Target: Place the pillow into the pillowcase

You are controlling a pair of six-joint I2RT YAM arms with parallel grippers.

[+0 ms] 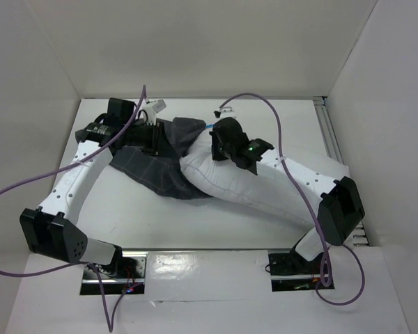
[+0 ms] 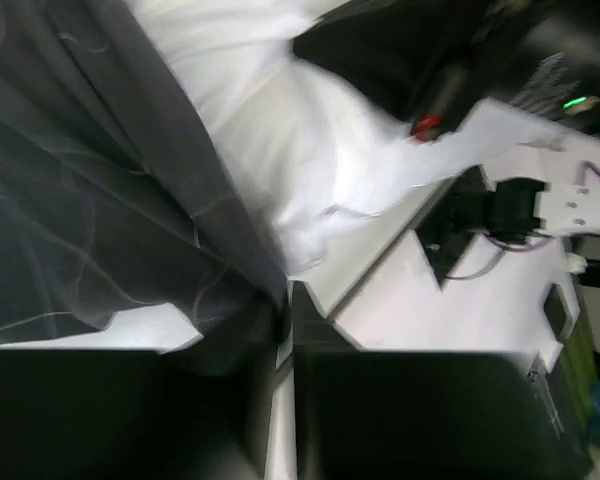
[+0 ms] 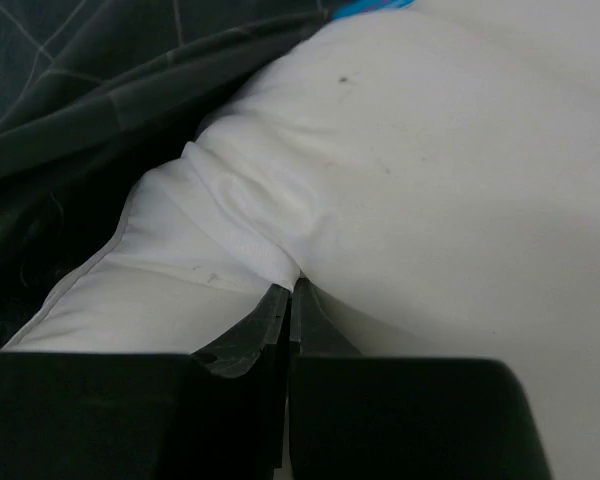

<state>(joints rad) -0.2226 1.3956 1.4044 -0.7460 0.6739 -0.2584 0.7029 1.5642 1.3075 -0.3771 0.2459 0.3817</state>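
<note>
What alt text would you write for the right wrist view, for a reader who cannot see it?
The right hand, seen from its own wrist, is pinched shut on a fold of the white pillow, which fills most of the picture. The dark grey checked pillowcase lies crumpled in the upper left, against the pillow's far edge.

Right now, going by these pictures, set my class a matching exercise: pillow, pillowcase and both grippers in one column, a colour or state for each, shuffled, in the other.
Column one
1. pillow
2. pillowcase
3. left gripper
4. right gripper

Column two
A. shut, pinching dark grey cloth
B. plain white and puffy
C. shut, pinching a fold of white fabric
D. dark grey with a thin light grid

Pairs: 1-B, 2-D, 3-A, 4-C
</note>
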